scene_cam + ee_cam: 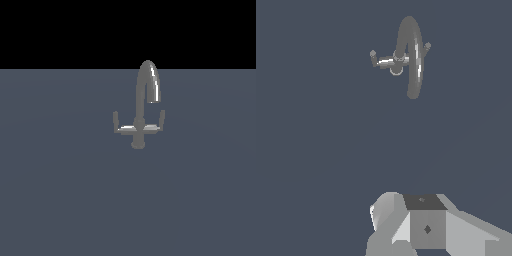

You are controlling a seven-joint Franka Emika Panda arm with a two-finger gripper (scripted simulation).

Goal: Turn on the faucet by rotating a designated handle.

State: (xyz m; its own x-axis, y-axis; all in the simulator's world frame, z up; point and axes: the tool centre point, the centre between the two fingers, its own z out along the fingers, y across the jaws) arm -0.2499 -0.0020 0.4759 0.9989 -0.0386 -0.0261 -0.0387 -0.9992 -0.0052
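You are looking at a flat, uniform slate-blue ground surface [65, 190] filling the lower three quarters of the exterior view. A solid black void [65, 32] is occupying the upper band, meeting the surface at a straight horizontal edge. Lighting is falling evenly, casting no distinct shadows across the surface.

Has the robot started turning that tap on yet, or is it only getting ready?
Nothing looks done: the faucet stands alone on the grey surface, and no arm shows in the exterior view. In the wrist view the hand is far from the handle, touching nothing. Whether it is open I cannot tell. Reaching, contacting and rotating the handle all remain.
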